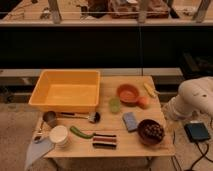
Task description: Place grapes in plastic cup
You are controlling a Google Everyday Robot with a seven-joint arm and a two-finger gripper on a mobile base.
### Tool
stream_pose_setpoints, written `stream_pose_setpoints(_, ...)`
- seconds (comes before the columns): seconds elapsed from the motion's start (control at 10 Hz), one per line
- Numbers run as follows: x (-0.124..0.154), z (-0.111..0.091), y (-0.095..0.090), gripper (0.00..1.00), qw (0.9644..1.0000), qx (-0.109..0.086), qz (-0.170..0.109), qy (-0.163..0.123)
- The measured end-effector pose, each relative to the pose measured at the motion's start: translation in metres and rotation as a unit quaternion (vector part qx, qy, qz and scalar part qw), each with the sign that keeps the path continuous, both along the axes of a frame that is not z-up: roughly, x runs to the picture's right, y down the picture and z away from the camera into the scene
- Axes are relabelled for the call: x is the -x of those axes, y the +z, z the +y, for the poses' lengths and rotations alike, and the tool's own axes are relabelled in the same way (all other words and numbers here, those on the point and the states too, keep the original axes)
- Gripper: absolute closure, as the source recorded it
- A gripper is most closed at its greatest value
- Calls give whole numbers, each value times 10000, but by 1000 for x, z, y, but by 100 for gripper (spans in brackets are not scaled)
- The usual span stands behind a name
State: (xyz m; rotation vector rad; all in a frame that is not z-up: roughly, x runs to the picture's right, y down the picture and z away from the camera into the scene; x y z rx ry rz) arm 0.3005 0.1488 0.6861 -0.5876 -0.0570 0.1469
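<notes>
The grapes (152,131) are a dark bumpy bunch lying in a dark brown bowl (141,136) at the table's front right. The plastic cup (115,104) is small and pale green. It stands upright near the table's middle, just left of the orange bowl (128,93). My white arm (194,100) hangs beside the table's right edge, right of the grapes and apart from them. The gripper itself shows at the arm's lower end.
A large yellow bin (66,90) fills the back left. An orange fruit (144,102) and a banana (149,90) lie by the orange bowl. A blue sponge (130,121), green pepper (80,132), striped block (104,140), white tub (58,135), grey metal cup (49,118) and brush (82,116) sit along the front.
</notes>
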Motion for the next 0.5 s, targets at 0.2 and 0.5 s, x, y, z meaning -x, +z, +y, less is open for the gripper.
stream_pose_setpoints(0.2,3,7,13,35,9998,155,-97,63)
stream_pose_setpoints(0.5,13,23,19,35,9993,362,-75,71)
